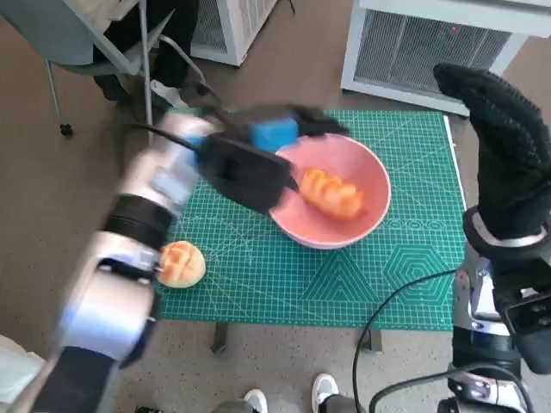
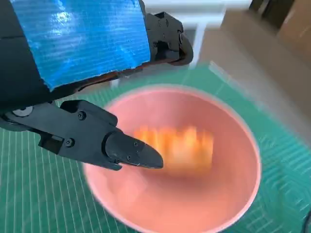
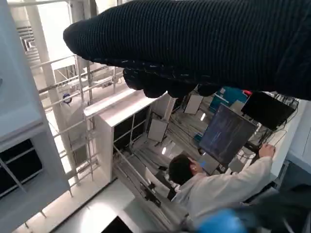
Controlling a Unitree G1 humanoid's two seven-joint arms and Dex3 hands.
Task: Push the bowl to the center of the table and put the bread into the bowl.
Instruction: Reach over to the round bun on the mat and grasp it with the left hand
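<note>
No text, label, brand or number can be read anywhere; the green gridded cutting mat [image 1: 344, 284] shows only pale printed lines and shapes.

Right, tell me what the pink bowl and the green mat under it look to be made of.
Pink round bowl: probably plastic or melamine; smooth, uniform colour, a soft sheen without sharp glints, though glazed ceramic can't be ruled out. Green gridded mat: looks like a rubbery vinyl cutting mat; matte, lying flat, printed with fine pale grid lines and angle guides.
</note>
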